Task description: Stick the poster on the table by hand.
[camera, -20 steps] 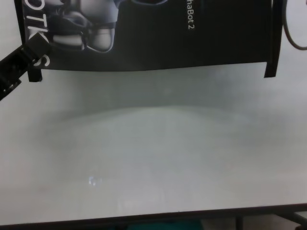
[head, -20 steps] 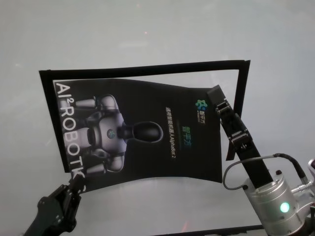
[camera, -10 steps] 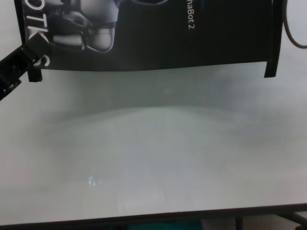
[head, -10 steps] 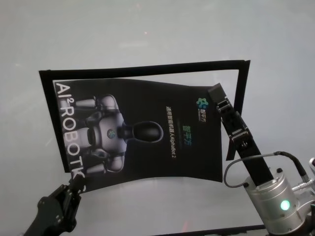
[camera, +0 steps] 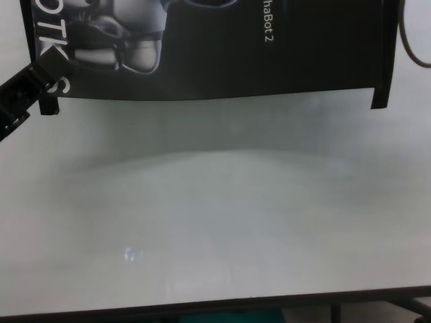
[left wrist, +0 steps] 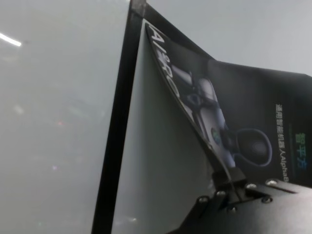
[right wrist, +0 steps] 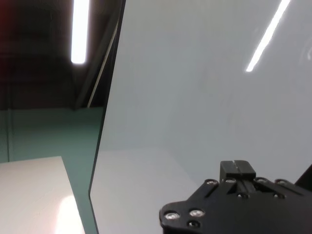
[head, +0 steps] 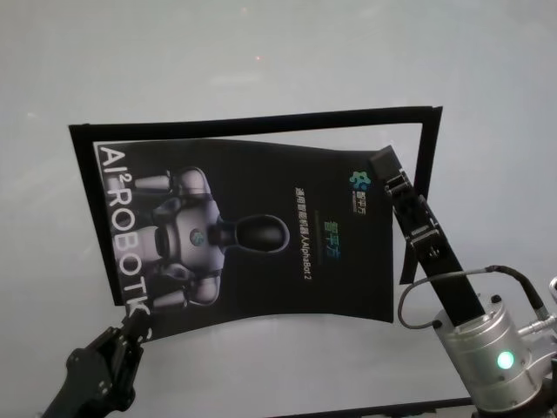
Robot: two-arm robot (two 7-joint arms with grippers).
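The poster (head: 261, 174), black with a silver robot figure and white lettering, hangs bowed a little above the table (head: 261, 52). My left gripper (head: 135, 329) is shut on its near left corner, which also shows in the left wrist view (left wrist: 230, 179) and in the chest view (camera: 40, 81). My right gripper (head: 381, 164) is shut on the poster's far right corner. The poster's near edge (camera: 222, 94) curves above the white surface in the chest view. The right wrist view shows my right gripper (right wrist: 237, 168), bare table and the room beyond.
A narrow black tape strip (head: 261, 119) runs along the poster's far edge. Another strip (head: 418, 200) hangs down its right side. The table's dark front edge (camera: 215, 306) is near me. A grey cable (head: 452, 279) loops at my right wrist.
My right wrist has shifted slightly toward the far right, and the poster's right part lies a bit flatter. The left gripper has not moved.
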